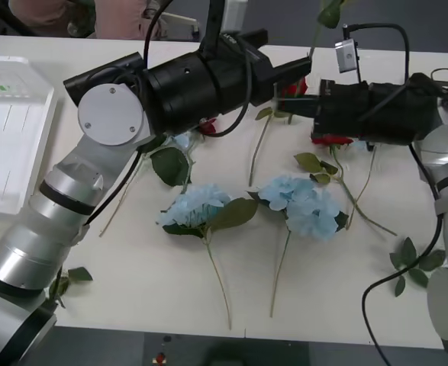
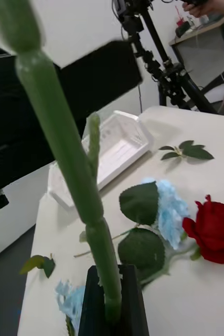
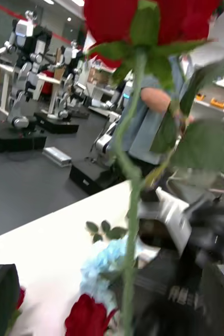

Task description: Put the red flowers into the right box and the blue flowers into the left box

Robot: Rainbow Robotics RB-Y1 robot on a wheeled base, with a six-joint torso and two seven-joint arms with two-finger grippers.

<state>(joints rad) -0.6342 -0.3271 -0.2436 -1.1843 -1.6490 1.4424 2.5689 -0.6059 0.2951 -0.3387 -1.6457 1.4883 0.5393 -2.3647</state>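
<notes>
A red flower stands upright between the two grippers over the table's far middle, its stem (image 1: 320,32) rising past the top edge and its bloom (image 3: 143,16) high in the left wrist view. My right gripper (image 2: 112,310) is shut on the stem's (image 2: 64,147) lower end. My left gripper (image 1: 294,72) is open, with one black finger (image 3: 0,299) standing well off the stem. More red flowers (image 1: 332,139) (image 1: 207,126) and blue flowers (image 1: 193,207) (image 1: 300,202) lie on the table. The left box (image 1: 10,145) sits at the far left. The right box is out of view.
Loose green leaf sprigs lie near the right edge (image 1: 414,259) and the front left (image 1: 67,278). A third blue head (image 1: 184,141) is partly under my left arm. A cable hangs beside the right arm (image 1: 376,297).
</notes>
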